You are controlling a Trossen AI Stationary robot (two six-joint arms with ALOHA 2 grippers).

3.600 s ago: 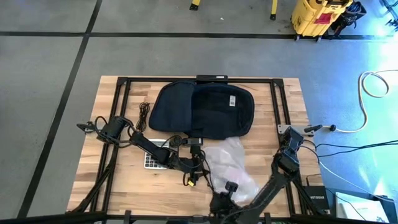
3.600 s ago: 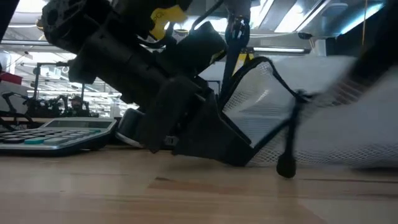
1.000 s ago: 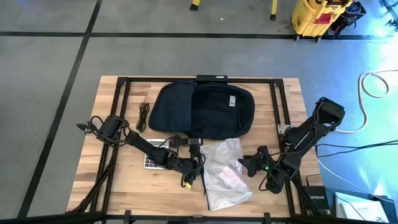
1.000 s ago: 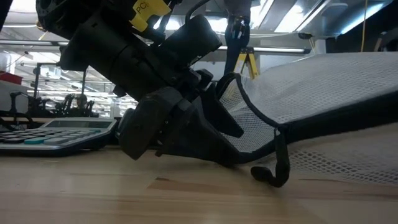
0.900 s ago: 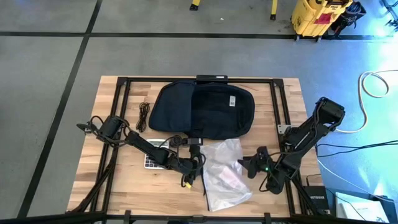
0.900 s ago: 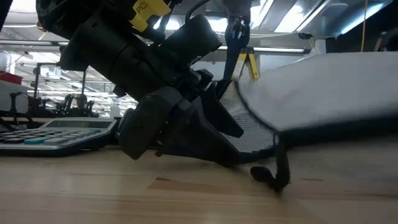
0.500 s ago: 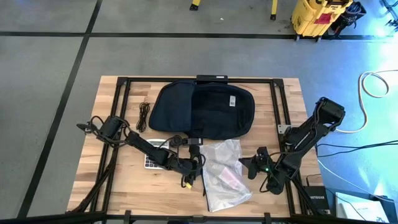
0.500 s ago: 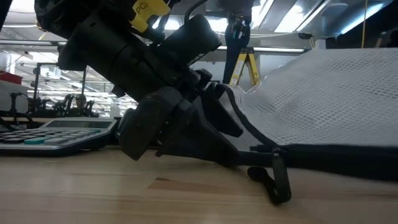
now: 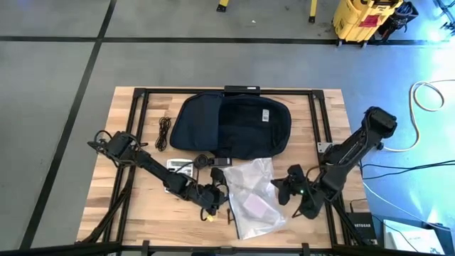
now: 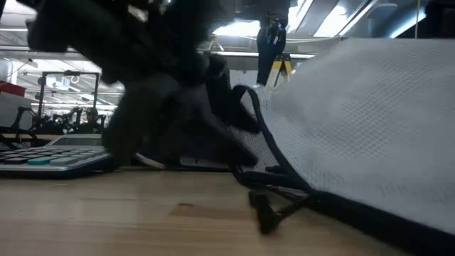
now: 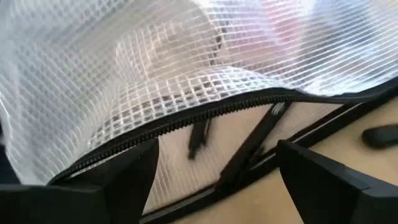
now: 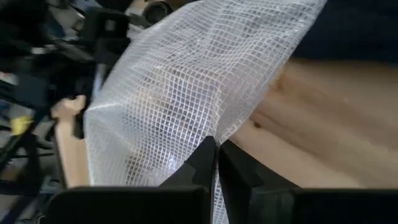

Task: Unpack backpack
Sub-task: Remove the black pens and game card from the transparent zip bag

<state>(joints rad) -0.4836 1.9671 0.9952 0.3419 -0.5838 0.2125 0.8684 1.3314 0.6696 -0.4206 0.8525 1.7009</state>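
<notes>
The dark backpack lies flat at the table's far middle. In front of it lies a clear mesh-patterned plastic bag with a black zip edge and something pink inside. My left gripper is at the bag's left side. It is open, and its fingers stand on either side of the zip edge; whether they touch it I cannot tell. My right gripper is at the bag's right side, shut on the bag's wall. My right gripper pinches a fold of the bag's clear mesh wall between its two fingers, on the bag's right side. The fingers slant down from the table's right. That side of the bag stands raised and tented; the rest lies on the table.
A calculator lies left of the bag, behind my left arm. A coiled black cable lies left of the backpack, and a small black item lies near its front edge. Black frame rails run along the table's sides.
My right gripper has risen a little, and the bag's right side has come up with it, standing taller in the low view. My left gripper has lifted and stayed by the bag's zip edge, still open. The zip pull has slid left on the table.
</notes>
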